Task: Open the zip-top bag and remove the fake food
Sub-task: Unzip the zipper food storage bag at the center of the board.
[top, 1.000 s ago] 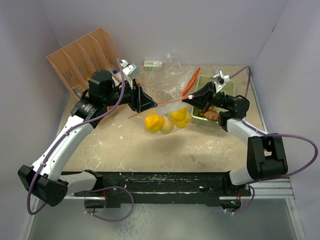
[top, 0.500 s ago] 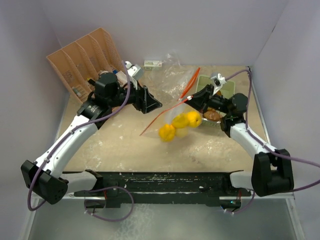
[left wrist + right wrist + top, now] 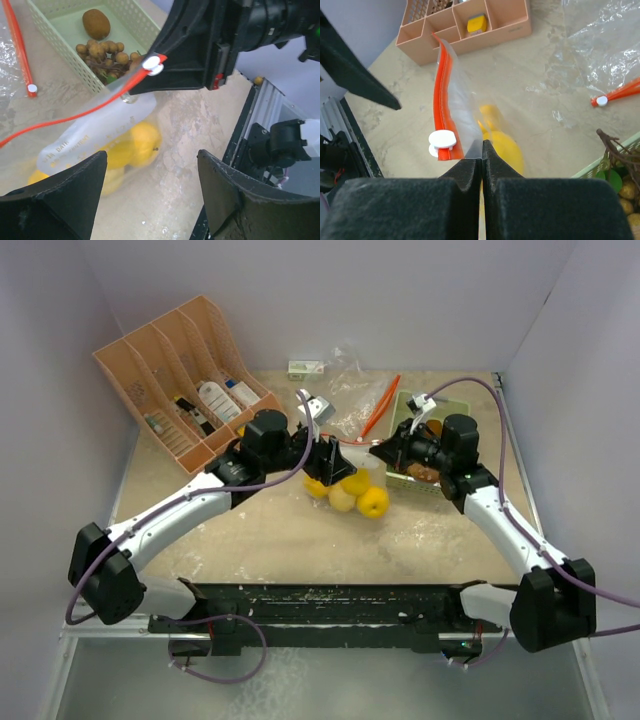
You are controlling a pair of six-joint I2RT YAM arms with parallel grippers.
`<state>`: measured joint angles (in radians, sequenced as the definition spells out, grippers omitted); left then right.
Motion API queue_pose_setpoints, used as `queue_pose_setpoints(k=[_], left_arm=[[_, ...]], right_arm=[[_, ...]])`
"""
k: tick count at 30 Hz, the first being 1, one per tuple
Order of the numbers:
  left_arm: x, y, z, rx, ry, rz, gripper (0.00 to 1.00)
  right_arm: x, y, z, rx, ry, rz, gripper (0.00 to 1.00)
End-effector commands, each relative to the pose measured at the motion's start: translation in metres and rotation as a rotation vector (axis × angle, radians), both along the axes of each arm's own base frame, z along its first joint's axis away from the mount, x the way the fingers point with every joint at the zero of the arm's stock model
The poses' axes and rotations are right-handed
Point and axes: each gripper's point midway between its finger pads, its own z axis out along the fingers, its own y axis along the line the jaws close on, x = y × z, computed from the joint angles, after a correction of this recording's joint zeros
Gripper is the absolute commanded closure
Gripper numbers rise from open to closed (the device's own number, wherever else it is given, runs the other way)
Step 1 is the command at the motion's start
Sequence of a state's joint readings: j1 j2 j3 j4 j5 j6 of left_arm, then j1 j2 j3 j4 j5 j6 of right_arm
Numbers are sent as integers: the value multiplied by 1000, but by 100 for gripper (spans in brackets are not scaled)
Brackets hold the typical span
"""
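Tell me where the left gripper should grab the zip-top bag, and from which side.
Probably the orange zip strip, a little away from the white slider, approached from the side of the left gripper. The right gripper pinches the bag beside the slider, so the strip trails free that way, above the fake food.

The left arm (image 3: 175, 510) and the right arm (image 3: 505, 525) are built alike, with glossy white plastic links between chunky black motor joints (image 3: 268, 430). A thin purple cable (image 3: 487, 383) loops loosely along each arm. The matt black wedge-shaped fingers (image 3: 235, 195) show pale scuffs along their edges.
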<state>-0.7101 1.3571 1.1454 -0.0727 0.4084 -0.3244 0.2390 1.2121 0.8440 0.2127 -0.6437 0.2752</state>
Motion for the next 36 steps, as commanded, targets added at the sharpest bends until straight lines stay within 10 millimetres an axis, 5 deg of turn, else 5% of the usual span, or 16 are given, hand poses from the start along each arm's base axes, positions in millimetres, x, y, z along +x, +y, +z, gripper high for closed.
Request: queue_pose_setpoints(k=[1,7,14,25,36], left_arm=[[18,-8,26,-81,-194,41,23],[7,-23,39,-116,-393,-112,24],[3,-23,79,-157,-566,-281,19],[-28,-38,44,-118,-756,-613,17],[1,-52,32,-83,-801,-515,24]], right_arm=[[-15,-2,5,-27,-34,13,100],[-28,0,12,-14,-54,56,100],[-34,2,9,-20,-44,87,100],[-38,3,15,-21,-68,102,100],[-31,4,16,-16,-73,94,100]])
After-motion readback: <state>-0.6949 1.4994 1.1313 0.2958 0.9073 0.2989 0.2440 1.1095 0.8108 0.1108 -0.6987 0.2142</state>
